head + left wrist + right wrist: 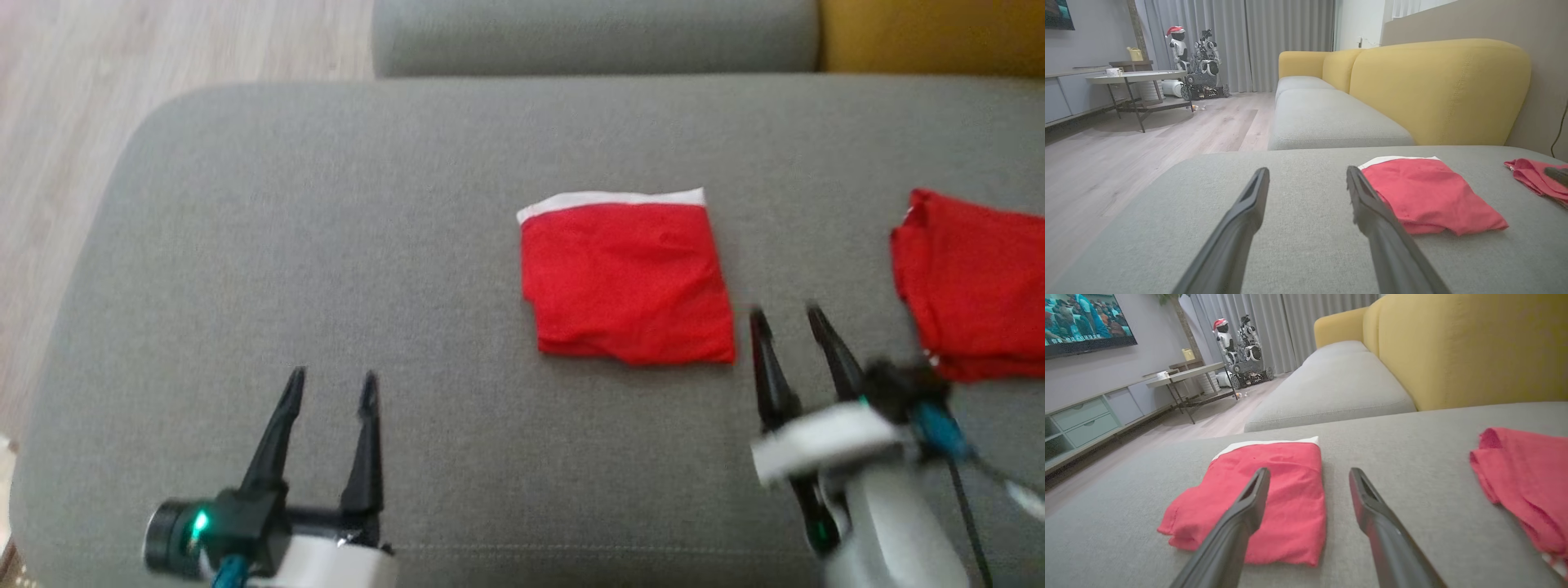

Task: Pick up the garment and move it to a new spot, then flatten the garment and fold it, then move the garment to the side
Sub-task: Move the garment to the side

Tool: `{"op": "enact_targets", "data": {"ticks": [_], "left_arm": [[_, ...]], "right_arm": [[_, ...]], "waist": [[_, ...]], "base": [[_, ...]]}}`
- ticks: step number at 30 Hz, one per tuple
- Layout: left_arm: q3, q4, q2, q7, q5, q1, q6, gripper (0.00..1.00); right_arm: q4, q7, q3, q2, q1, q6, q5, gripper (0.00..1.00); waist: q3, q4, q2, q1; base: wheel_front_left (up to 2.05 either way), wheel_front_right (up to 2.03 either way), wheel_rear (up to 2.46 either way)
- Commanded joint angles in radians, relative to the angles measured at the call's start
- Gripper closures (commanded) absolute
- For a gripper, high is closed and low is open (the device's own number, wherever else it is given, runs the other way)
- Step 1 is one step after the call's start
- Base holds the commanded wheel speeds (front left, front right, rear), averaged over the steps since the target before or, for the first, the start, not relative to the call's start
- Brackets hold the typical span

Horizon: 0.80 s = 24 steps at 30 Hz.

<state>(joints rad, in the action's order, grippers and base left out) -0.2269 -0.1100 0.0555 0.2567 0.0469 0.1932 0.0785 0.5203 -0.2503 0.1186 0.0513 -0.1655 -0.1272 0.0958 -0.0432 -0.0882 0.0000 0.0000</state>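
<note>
A red garment [627,282] [1425,196] [1294,506] lay folded into a rough square near the middle of a grey sofa seat [326,245] [1306,245] [1412,457], a white band showing along its far edge. The cloth was flat but lightly creased, its near edge slightly uneven.

The right gripper [784,312] [1309,473] was beside the garment's near right corner, jaws open and empty. In the right wrist view, one finger crossed in front of the red cloth and the other in front of bare seat fabric. Neither tip touched the cloth.

The left gripper [333,380] [1306,175] hung over bare seat well to the garment's left and nearer the robot, jaws likewise apart and holding nothing.

A second red cloth [976,286] [1531,175] [1523,477] lay bunched at the seat's right side, apart from the garment.

Behind the seat stood a yellow backrest [931,33] [1437,90] [1453,347] and a further grey cushion [596,37] [1327,118] [1339,384]. Pale wood floor [49,163] [1147,143] ran off to the left toward grey curtains [1249,41] [1290,326], where a small robot [1177,47] [1224,339] in a red hat was parked. A television [1086,322] glowed on the wall.
</note>
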Motion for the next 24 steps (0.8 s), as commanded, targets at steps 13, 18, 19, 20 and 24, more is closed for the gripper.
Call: {"op": "enact_targets", "data": {"ticks": [13, 18, 19, 20, 24], "left_arm": [[-0.085, -0.029, -0.005, 0.005, 0.026, -0.173, -0.012, 0.00], [-0.086, -0.033, -0.005, 0.005, 0.030, -0.187, -0.001, 0.00], [-0.087, -0.031, -0.005, 0.005, 0.031, -0.189, -0.001, 0.00], [-0.089, -0.030, -0.005, 0.005, 0.031, -0.190, -0.001, 0.00], [-0.091, -0.026, -0.005, 0.005, 0.025, -0.199, -0.002, 0.00]], "right_arm": [[0.492, 0.167, 0.078, 0.078, -0.493, -0.003, 0.142, 0.00], [0.561, 0.200, 0.095, 0.111, -0.530, -0.003, 0.152, 0.00], [0.571, 0.207, 0.101, 0.110, -0.532, -0.003, 0.158, 0.00], [0.578, 0.213, 0.110, 0.108, -0.534, -0.003, 0.163, 0.00], [0.595, 0.232, 0.144, 0.103, -0.545, -0.003, 0.190, 1.00]], "waist": [[-0.150, -0.100, 0.0000, 0.0000], [-0.180, -0.107, 0.0000, 0.0000], [-0.182, -0.107, 0.0000, 0.0000], [-0.184, -0.107, 0.0000, 0.0000], [-0.189, -0.104, 0.0000, 0.0000]], "base": [[0.00, 0.00, 0.00], [0.00, 0.00, 0.00], [0.00, 0.00, 0.00], [0.00, 0.00, 0.00], [0.00, 0.00, 0.00]]}}
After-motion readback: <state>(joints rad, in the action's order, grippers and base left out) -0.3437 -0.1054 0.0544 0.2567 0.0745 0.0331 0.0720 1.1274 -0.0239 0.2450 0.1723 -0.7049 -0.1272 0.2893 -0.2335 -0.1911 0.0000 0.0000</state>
